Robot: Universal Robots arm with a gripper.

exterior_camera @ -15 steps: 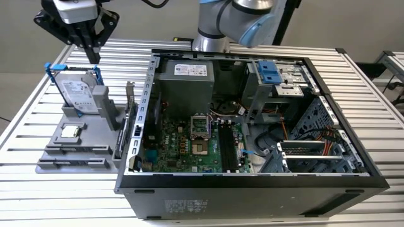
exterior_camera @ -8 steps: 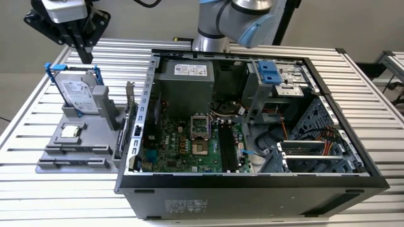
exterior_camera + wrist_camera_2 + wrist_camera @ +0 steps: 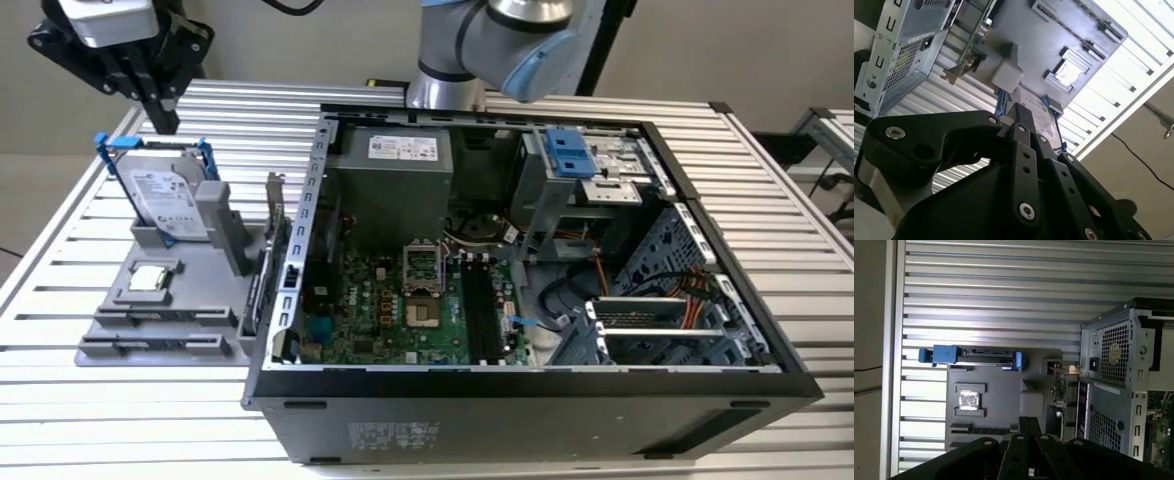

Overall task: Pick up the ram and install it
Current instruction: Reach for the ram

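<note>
The ram (image 3: 1059, 390) looks thin, light, stiff and easy to break, so the claw (image 3: 163, 122), now pinched narrow and empty, should hold its long flat sides.

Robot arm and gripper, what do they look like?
The arm is silver-grey tubing with a light blue joint cap. The gripper is black, built of jointed link bars with silver screws, and has a pale grey box at its wrist.

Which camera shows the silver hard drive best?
The exterior view: the hard drive stands upright, face showing. The first wrist view gives its blue-framed edge; the second wrist view, a part behind the gripper.
</note>
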